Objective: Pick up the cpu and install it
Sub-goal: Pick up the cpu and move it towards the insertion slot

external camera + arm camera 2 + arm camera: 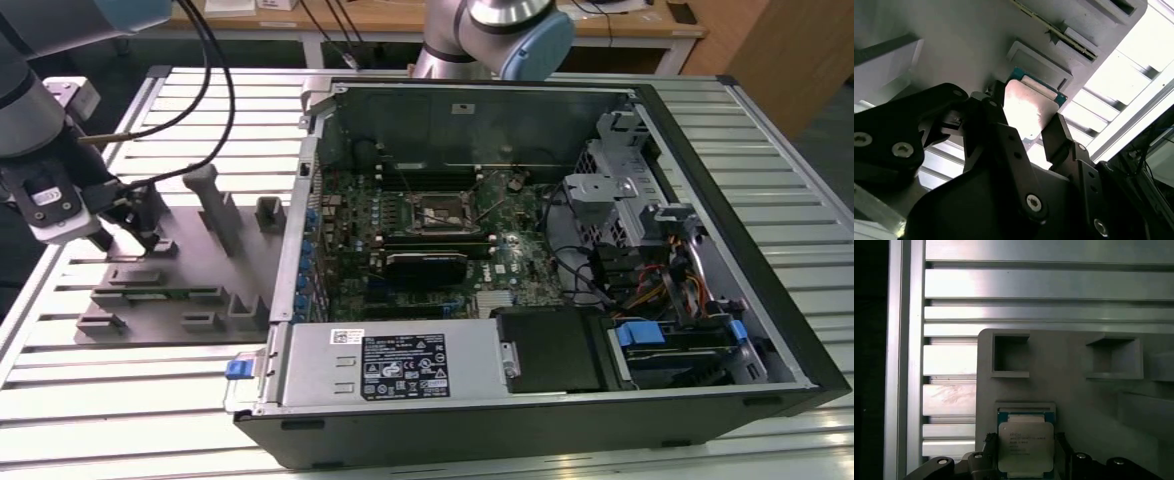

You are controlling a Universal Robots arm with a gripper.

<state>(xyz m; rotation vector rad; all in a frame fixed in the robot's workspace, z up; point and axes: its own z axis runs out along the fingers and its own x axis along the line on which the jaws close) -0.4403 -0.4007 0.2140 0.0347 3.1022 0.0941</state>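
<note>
The cpu (pixel 1025 447) is a small square chip with a silvery top plate and a green rim. It is held just above a shallow recess of the grey fixture tray (pixel 1069 400). My gripper (pixel 1025 455) has its black fingers (pixel 1062 450) against two opposite edges of the chip. In the second wrist view the cpu (pixel 1026 107) sits between the same fingers (pixel 1056 137) of the gripper (pixel 1026 114). In the exterior view my gripper (pixel 127 240) hangs low over the fixture tray (pixel 174 290) at that view's left. The black-framed motherboard socket (pixel 438 212) lies inside the open computer case (pixel 747 300).
The fixture tray carries upright posts (pixel 207 205) and several small blocks close to the gripper. Cables (pixel 200 90) trail from the arm over the slatted metal table (pixel 80 380). A second arm's base (pixel 494 35) stands behind the case. Drive cages and wiring fill the case's right side.
</note>
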